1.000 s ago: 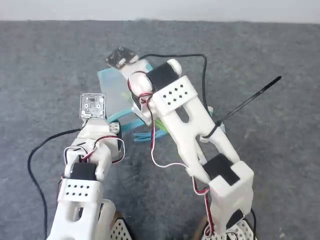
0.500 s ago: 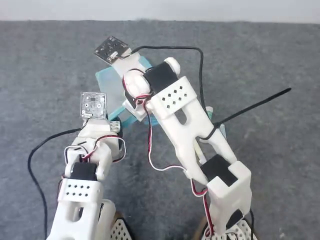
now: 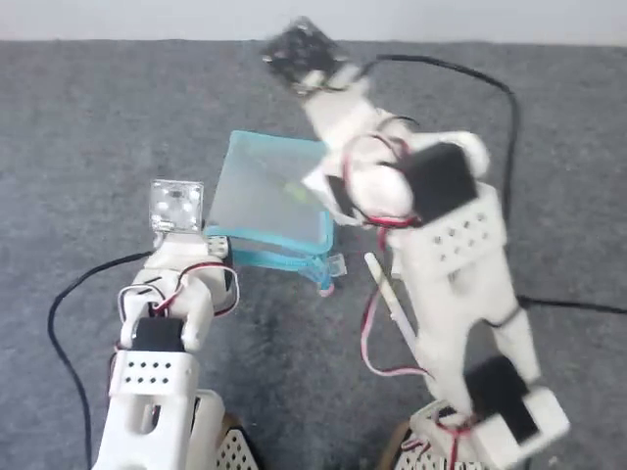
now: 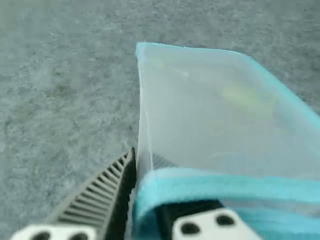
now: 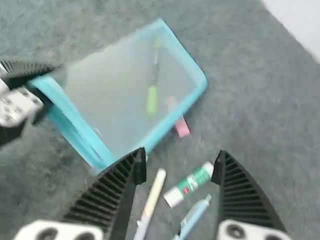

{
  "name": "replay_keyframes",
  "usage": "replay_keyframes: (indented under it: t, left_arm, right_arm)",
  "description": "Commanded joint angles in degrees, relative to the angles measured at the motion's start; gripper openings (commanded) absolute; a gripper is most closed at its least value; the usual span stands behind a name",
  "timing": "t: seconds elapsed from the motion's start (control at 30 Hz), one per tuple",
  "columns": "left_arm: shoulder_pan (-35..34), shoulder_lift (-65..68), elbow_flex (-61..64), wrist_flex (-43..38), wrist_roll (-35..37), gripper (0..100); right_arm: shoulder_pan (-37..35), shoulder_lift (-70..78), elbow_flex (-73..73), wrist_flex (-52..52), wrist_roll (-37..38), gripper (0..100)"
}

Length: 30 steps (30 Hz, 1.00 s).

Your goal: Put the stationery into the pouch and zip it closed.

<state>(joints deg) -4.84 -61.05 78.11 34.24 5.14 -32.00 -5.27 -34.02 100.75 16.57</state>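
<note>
Translucent plastic with teal binding: the pouch [image 3: 269,196] lies flat on the grey felt table [image 3: 98,127], between the two arms and well in from the far edge, where the felt meets a pale wall. The left gripper [image 4: 147,200] is clamped on the pouch's near banded edge and pins that corner. The right gripper [image 5: 180,157] stands with its jaws apart and empty, above the loose items. One green pen [image 5: 151,100] shows through the wall of the pouch, so part of the loading is judged done. Outstanding, all on the felt just beside the pouch's near corner: a cream pen [image 5: 152,192], a green-and-white glue stick [image 5: 189,184] and a blue pen [image 5: 192,217], lying close together. A small pink item [image 5: 181,127] sits against the pouch's edge; whether it is an eraser or a tag cannot be told. The near edge appears to gape, so the zip is judged not yet closed. Open felt lies left of the pouch and beyond it, giving room for approach. On the right arm's side a black cable [image 3: 490,83] loops over the felt, a possible snag.
</note>
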Motion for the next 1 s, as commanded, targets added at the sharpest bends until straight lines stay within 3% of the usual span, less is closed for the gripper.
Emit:
replay_keyframes:
  t: [0.0,0.37,0.5,0.77,0.97]
  left_arm:
    - [-1.76,-0.88,-4.62,1.05,-0.35,1]
    - [-1.85,-0.88,-2.42,0.7,-0.53,1]
    - [-1.76,-0.88,-2.42,0.7,-0.53,1]
    - [-1.76,-0.88,-2.33,-0.26,-0.7,1]
    - [-1.85,-0.88,-1.71,-0.44,-0.88,1]
  right_arm:
    - [3.82,-10.68,17.41,0.22,3.87,22.4]
    - [22.29,-12.18,63.74,-22.73,3.69,22.4]
    - [26.86,-10.59,69.01,-25.54,4.22,22.3]
    - [26.33,-10.07,76.66,-28.0,7.3,22.3]
    - [29.14,-10.07,82.99,-35.47,7.74,22.2]
